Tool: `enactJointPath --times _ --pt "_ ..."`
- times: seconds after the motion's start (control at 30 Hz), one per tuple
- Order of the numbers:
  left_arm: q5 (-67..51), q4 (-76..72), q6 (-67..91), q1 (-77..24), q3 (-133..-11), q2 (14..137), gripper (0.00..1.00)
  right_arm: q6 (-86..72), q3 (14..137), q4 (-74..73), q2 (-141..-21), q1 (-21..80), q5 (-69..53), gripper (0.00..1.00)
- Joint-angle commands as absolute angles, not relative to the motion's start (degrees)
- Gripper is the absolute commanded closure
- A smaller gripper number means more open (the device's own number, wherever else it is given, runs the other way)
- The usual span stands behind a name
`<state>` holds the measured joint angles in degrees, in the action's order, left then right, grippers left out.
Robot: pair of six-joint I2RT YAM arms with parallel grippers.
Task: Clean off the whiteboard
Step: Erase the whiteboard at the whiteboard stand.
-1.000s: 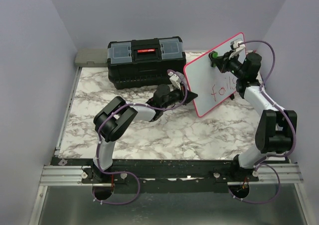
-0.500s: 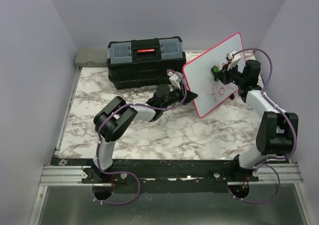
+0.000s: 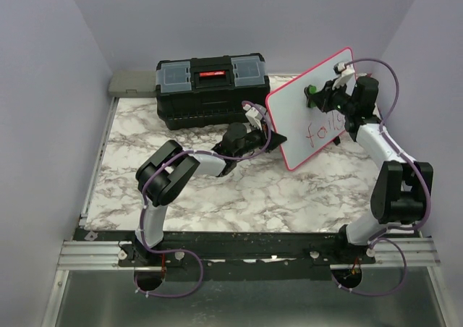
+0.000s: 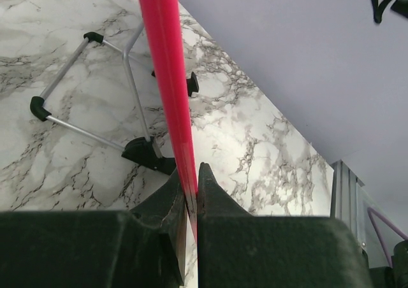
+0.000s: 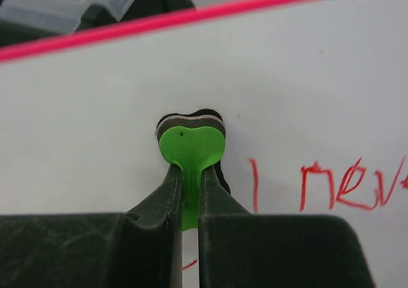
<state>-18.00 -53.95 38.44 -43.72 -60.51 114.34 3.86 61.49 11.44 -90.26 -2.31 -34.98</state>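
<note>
One whiteboard [image 3: 298,121] is being held up at a tilt on the right half of the marbled table [image 3: 217,189], near the right end of the one black plastic toolbox [image 3: 211,88]. Its face is flat, smooth and white, and it is being framed by a thin glossy pink-red rim [image 4: 167,78] with rounded corners. In the overhead view its long axis is being run from the near left up to the far right, with the written face turned toward the right arm. Red handwriting [image 3: 323,128] is being shown on that face. Behind the board, a thin bent wire stand [image 4: 131,65] with black caps is being rested on the marble. The rim is being pinched at the board's near-left edge by the two black fingers of the left gripper [image 4: 190,180]. One small green eraser [image 5: 191,141], rounded and heart-like, is being clenched by the right gripper [image 5: 190,176], and its layered dark felt pad is being pressed against the white surface beside the writing.
</note>
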Motion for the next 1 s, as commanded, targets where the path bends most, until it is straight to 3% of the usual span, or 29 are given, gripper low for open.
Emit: enactJointPath --times 0.0,0.3,0.63,0.8,0.97 --pt "-23.7 -57.4 34.3 -45.2 -60.6 114.7 1.00 -1.8 68.3 12.5 -92.9 -1.7 -26.7 0.99" --pt "-23.6 -57.7 34.1 -45.2 -60.1 114.3 1.00 5.2 67.5 5.1 -94.0 -1.8 -20.6 0.99" --pt "-23.9 -58.0 34.5 -45.2 -60.6 114.9 1.00 21.8 63.0 -9.0 -90.7 -1.7 -42.5 0.99" --pt "-24.0 -57.6 34.2 -45.2 -60.5 114.7 1.00 15.6 61.5 -3.2 -89.1 -1.7 -46.5 0.99" --pt "-23.7 -57.6 34.3 -45.3 -60.0 114.4 1.00 1.0 59.0 13.4 -87.9 -1.7 -36.9 0.99"
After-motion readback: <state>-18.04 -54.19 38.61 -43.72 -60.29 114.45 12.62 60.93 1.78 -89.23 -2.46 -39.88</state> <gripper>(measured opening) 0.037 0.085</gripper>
